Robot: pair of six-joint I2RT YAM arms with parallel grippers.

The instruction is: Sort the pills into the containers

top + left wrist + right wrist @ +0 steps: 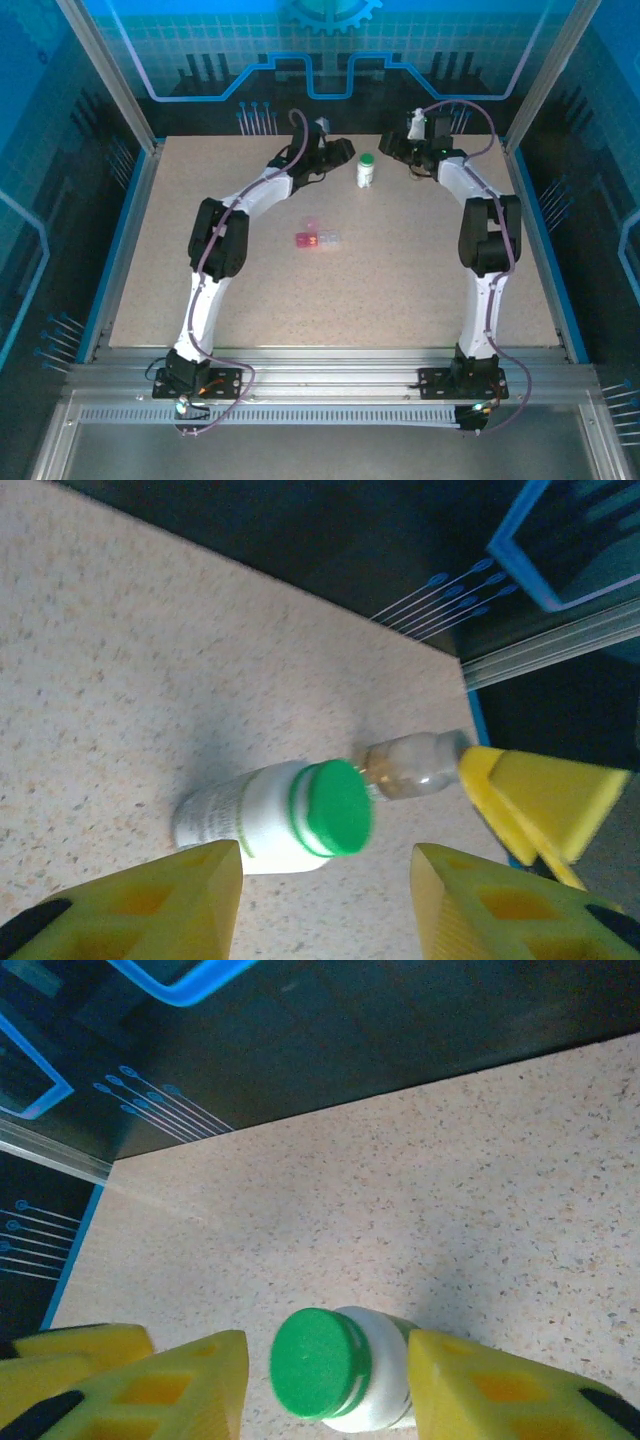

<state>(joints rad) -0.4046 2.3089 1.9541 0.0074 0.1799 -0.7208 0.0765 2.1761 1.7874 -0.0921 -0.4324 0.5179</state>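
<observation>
- This is looking like a robot test cell in a lab: blue see-through panels (60,120) are walling in the left, right and far sides.
- Bare metal posts (107,75) are holding those panels up.
- A left arm (215,250) and a right arm (488,240), trailing cables (296,128), are standing bolted to metal rails (330,372) at the near edge.
- A speckled table (400,290) is lying beneath them.
- A gear emblem (332,10) is showing on the far wall.

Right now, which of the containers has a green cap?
The white bottle standing at the far side of the table. The vial near it is brownish and see-through, showing no green.
</observation>
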